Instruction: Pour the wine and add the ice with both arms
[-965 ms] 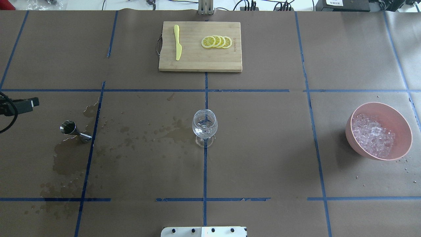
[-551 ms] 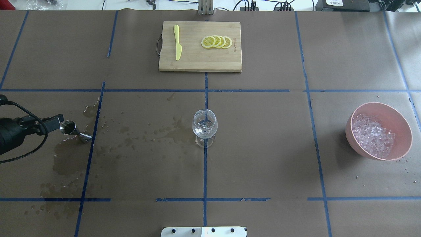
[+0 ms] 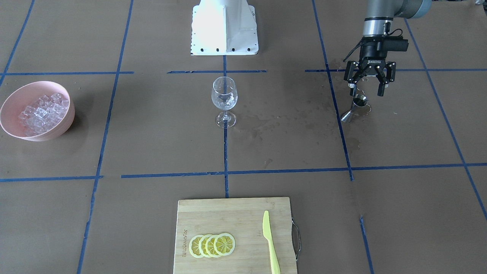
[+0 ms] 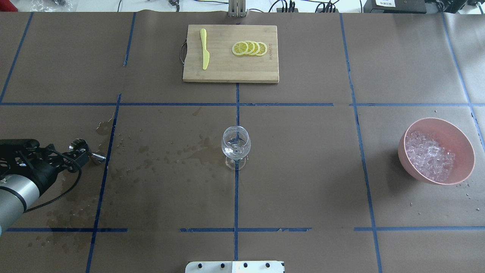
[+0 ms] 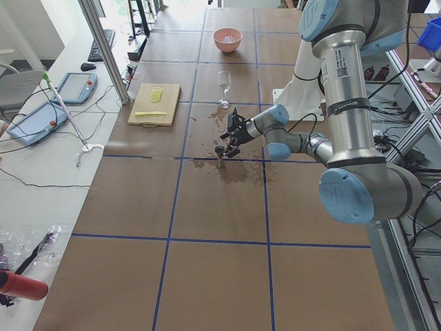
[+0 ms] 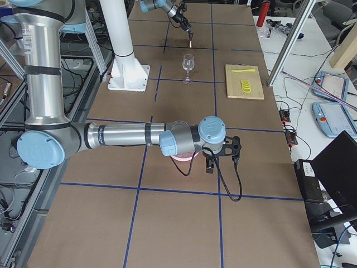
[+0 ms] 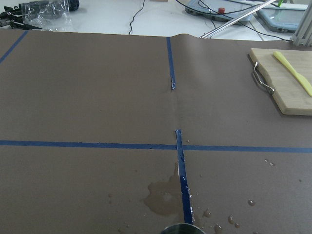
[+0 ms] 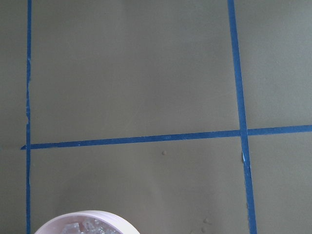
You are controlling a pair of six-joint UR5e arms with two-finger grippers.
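A clear wine glass stands at the table's middle, also in the front view; the wine is too faint to make out, and something whitish glints in the cup. The ice fills a pink bowl at the right. My left gripper is open, jaws spread just above a small steel jigger that stands on wet paper; it also shows from overhead. My right gripper hangs over the bowl, seen only in the right side view, and is open.
A wooden cutting board with lemon slices and a yellow knife lies at the far middle. Wet stains spread from the jigger toward the glass. The white pedestal stands at the near edge.
My left arm has come in from the left edge and moved right, bringing its open gripper over the jigger. The glass, bowl and jigger have not moved.
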